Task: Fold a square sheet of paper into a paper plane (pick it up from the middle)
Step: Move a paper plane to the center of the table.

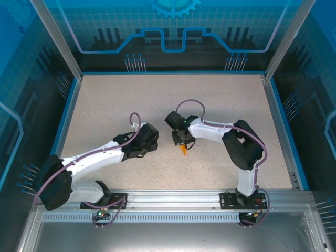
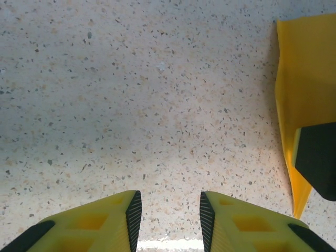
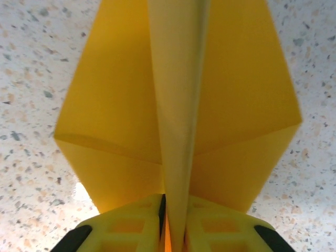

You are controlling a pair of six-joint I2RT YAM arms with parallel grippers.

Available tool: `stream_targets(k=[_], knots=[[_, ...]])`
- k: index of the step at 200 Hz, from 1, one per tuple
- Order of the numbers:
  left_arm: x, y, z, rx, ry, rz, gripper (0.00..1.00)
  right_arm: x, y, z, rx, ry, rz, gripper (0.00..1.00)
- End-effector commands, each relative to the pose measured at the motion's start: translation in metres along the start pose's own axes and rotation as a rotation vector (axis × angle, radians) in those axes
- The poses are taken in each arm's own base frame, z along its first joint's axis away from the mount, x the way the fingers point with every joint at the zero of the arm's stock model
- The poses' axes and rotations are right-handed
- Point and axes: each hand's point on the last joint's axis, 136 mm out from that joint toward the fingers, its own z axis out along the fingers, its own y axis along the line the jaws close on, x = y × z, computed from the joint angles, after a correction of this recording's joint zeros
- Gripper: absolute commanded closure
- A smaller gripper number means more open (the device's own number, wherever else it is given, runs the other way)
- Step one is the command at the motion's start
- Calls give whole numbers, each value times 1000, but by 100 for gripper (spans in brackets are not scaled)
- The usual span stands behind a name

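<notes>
The orange-yellow paper plane [image 3: 178,105] is a kite shape with a raised centre fold and wings spread to both sides. My right gripper [image 3: 176,210] is shut on that centre fold, holding it just above the speckled table. From above, the plane's tip [image 1: 183,150] pokes out below the right gripper [image 1: 181,140] near the table's middle. My left gripper [image 2: 168,202] is open over bare table, nothing between its fingers. The plane [image 2: 304,79] and a right finger [image 2: 317,157] lie to its right. The left gripper [image 1: 155,140] sits close to the left of the plane. The square sheet of paper, as a flat sheet, is out of view.
The speckled table [image 1: 115,105] has a blue rim [image 1: 65,115] and dark walls with blue patterns around it. An aluminium rail [image 1: 173,198] with both arm bases runs along the near edge. The two arms nearly meet at the table's centre.
</notes>
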Motion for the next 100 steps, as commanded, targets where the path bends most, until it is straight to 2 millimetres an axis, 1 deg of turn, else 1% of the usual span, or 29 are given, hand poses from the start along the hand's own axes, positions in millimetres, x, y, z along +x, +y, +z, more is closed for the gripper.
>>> stream_targets(k=[1,33,76,90,100], knots=[[-3,4,0,5,-16,-28,62,3,-5,10,15,28,49,81],[-5,3,2,11,-11,-24,62,12,-8,19,7,52,65,77],[-3,0,6,17,3,-22,62,26,-10,35,46,114,56,76],[-3,-1,7,18,6,-20,62,24,-9,35,46,112,58,76],[-2,0,8,15,8,-20,62,18,-6,32,41,98,59,79]])
